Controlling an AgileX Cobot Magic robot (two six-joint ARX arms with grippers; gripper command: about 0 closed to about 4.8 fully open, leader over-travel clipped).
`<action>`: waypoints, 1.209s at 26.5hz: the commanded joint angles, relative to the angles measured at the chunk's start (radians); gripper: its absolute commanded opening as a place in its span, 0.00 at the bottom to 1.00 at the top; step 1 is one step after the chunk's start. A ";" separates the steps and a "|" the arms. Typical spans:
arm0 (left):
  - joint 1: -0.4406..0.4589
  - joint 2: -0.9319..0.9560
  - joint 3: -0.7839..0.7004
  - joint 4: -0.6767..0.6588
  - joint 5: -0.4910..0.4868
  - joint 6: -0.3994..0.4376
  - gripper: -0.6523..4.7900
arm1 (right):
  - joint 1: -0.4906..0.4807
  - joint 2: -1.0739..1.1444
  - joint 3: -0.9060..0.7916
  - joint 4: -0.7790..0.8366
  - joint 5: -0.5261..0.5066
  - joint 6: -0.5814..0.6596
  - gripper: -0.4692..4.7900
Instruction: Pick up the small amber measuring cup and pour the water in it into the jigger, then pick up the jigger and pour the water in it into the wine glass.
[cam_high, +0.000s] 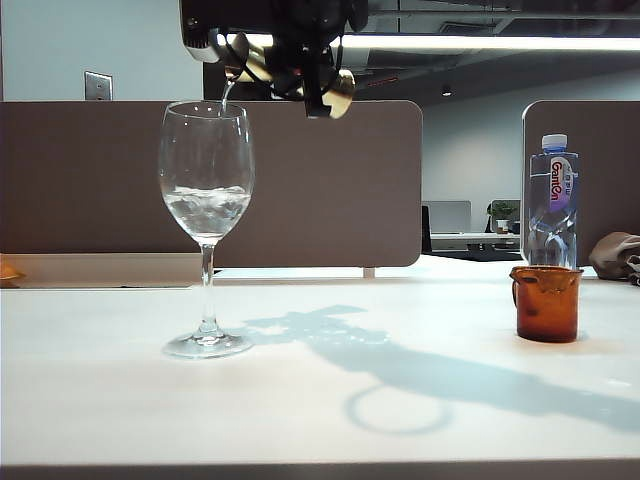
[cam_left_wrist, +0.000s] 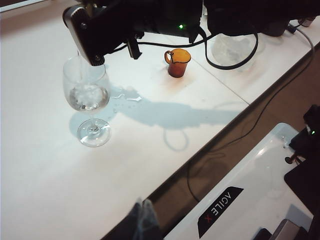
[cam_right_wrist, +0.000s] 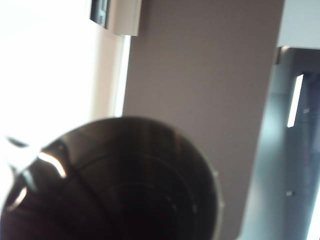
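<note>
- The wine glass (cam_high: 207, 225) stands on the tabletop (cam_high: 300, 400) toward its left side, with water (cam_high: 206, 208) in its bowl.
- The jigger (cam_high: 290, 75) hangs tilted above the glass rim, clamped by the right gripper (cam_high: 305, 70).
- The small amber measuring cup (cam_high: 546, 303) stands near the right edge, well apart.
- A bottle (cam_high: 552, 200) stands behind the cup.

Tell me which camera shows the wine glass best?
The exterior view: the wine glass stands whole in profile, with water in its bowl. The left wrist view shows it from above, partly behind the right arm. The right wrist view misses it.
</note>
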 joint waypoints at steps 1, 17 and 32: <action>0.001 0.000 0.003 -0.006 0.001 0.004 0.12 | 0.010 -0.009 0.007 0.076 0.002 -0.099 0.09; 0.001 0.000 0.003 -0.006 0.001 0.004 0.12 | 0.024 -0.031 0.006 0.180 0.059 -0.085 0.09; 0.001 0.000 0.003 -0.006 0.001 0.004 0.12 | -0.186 -0.196 -0.452 0.357 -0.158 1.204 0.09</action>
